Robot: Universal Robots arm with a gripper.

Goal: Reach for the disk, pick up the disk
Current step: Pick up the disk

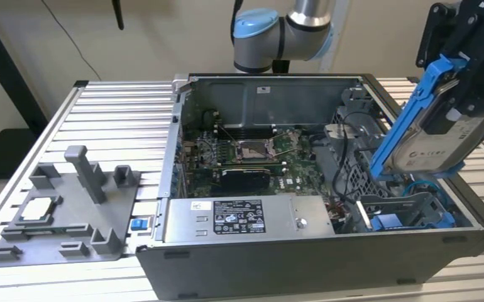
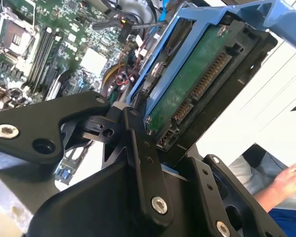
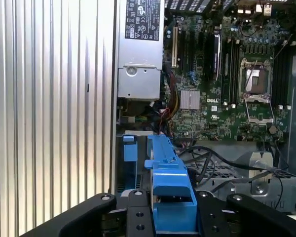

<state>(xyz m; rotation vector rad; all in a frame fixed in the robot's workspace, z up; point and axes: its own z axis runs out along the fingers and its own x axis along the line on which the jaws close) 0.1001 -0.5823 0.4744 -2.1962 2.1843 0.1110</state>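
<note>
My gripper (image 1: pixel 468 56) cut off by the exterior view's upper right corner, the disk (image 1: pixel 430 135) partly behind my fingers (its label print too small to tell), my arm only partly beyond the top edge.

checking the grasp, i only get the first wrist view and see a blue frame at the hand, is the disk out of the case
Observer: Yes. In the exterior view the disk hangs tilted above the case, at the exterior view's right.
Operator: is the hand clamped on it
Observer: In the exterior view the hand is shut on the disk's upper part.
Operator: anything near the arm
Observer: In the second wrist view a person's hand lies beyond the disk, apart from it.
</note>
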